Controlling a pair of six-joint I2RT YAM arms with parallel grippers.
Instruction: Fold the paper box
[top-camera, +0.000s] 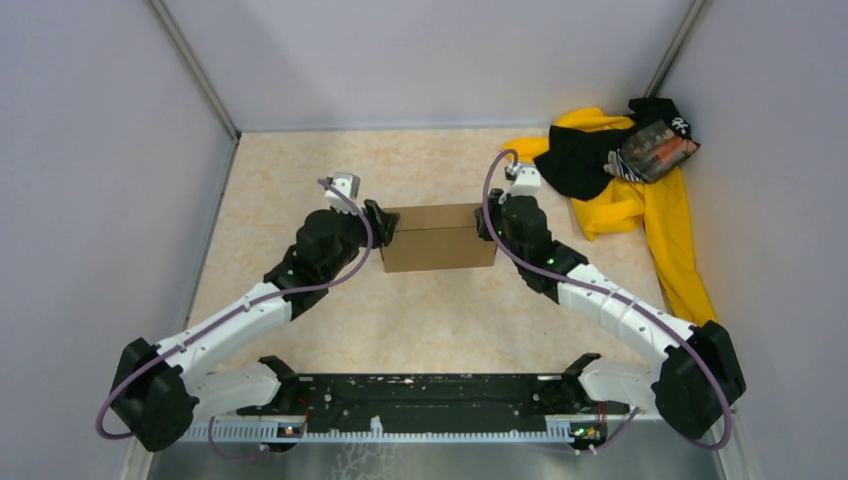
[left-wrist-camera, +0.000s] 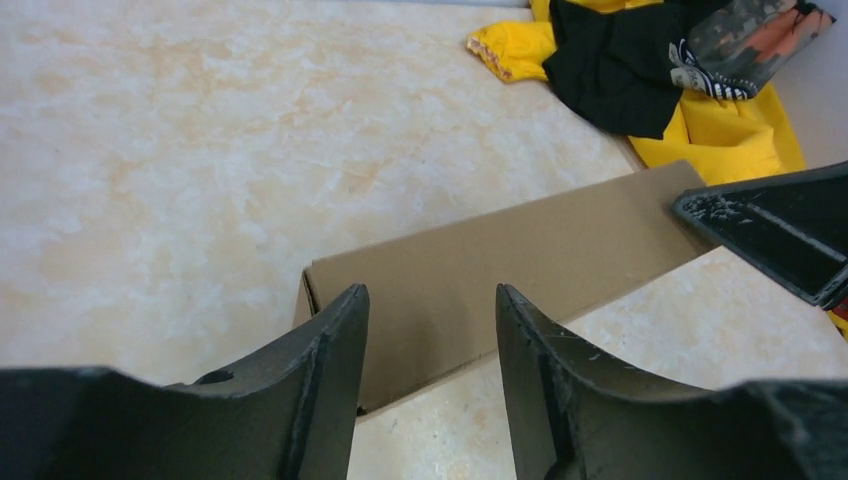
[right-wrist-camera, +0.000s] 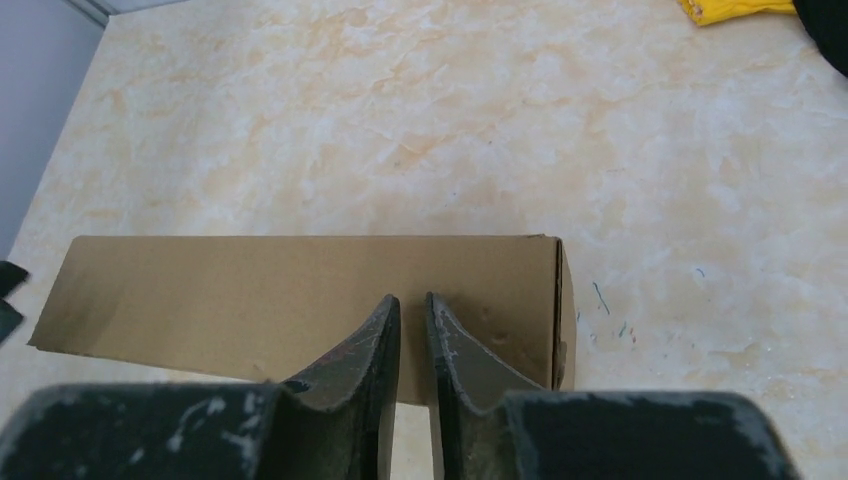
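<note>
Closed paper box (top-camera: 438, 238) at mid-table, one gripper at each end.

The brown cardboard box lies flat on the marbled table (top-camera: 420, 320), roughly midway between the near and far edges, its long sides parallel to the near edge. The left gripper (left-wrist-camera: 430, 300) is over the box's left end with its jaws apart and nothing between them. The right gripper (right-wrist-camera: 412, 305) is over the right end with its fingers (right-wrist-camera: 375, 340) drawn almost together, a thin slit showing and nothing seen in it. Whether either gripper touches the cardboard cannot be told. A yellow-and-black clothing pile (top-camera: 620, 170) lies at the far right corner, well apart from the box.
</note>
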